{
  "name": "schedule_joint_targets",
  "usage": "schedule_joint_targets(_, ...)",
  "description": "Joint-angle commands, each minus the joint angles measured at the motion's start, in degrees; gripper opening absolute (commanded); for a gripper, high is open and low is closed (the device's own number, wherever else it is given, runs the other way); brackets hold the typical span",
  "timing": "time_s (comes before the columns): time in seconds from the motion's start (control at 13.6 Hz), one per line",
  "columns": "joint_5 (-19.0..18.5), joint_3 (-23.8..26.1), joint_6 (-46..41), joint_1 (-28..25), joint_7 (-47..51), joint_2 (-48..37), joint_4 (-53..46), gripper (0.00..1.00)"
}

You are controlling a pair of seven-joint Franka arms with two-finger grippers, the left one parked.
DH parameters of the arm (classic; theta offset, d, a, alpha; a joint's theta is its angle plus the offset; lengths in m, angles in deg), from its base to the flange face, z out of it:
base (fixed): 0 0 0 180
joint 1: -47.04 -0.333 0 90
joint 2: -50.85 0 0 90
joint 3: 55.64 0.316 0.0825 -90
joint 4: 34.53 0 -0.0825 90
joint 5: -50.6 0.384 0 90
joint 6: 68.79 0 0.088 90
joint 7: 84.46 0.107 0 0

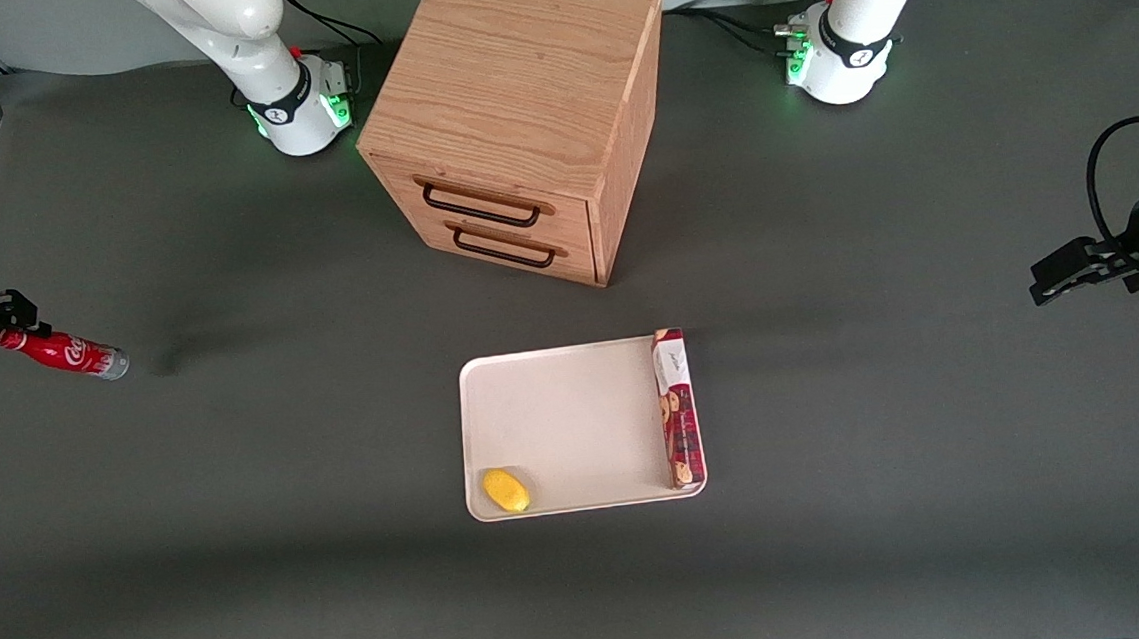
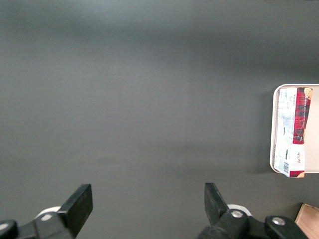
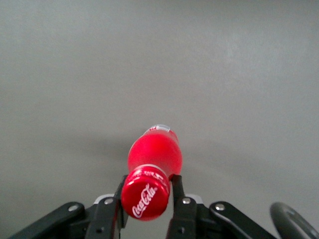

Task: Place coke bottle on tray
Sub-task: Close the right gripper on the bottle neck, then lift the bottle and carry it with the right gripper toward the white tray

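The coke bottle (image 1: 63, 353) is small, slim and red with white script and a silvery base. My right gripper (image 1: 10, 320) is shut on its neck just below the red cap and holds it tilted above the table at the working arm's end. In the right wrist view the gripper (image 3: 148, 190) grips the bottle (image 3: 154, 154) with the cap facing the camera and a finger (image 3: 177, 191) on each side of the neck. The cream-white tray (image 1: 567, 420) lies mid-table, nearer the front camera than the cabinet.
A wooden drawer cabinet (image 1: 515, 113) stands at the back of the table. On the tray lie a long red biscuit box (image 1: 677, 407) along one side and a yellow lemon (image 1: 505, 490) in a corner. The box (image 2: 294, 132) and tray rim (image 2: 273, 149) also show in the left wrist view.
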Motion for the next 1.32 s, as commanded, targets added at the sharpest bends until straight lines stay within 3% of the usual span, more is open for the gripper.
schedule_joint_targets(0.0,-1.55,1.52,-6.37,0.17,1.94,-1.03,-5.03,0.00)
schedule_joint_targets(0.29,-1.56,7.92,-8.76,0.17,8.35,-1.73,-8.37,0.00)
schedule_joint_targets(0.59,-1.56,16.97,-9.91,0.08,21.87,-1.73,-11.10,0.00)
schedule_joint_targets(1.03,-1.65,33.22,-9.82,0.08,49.71,-0.68,-13.30,0.00)
schedule_joint_targets(1.25,-6.20,42.10,-9.65,-0.01,64.30,1.42,-14.87,0.00)
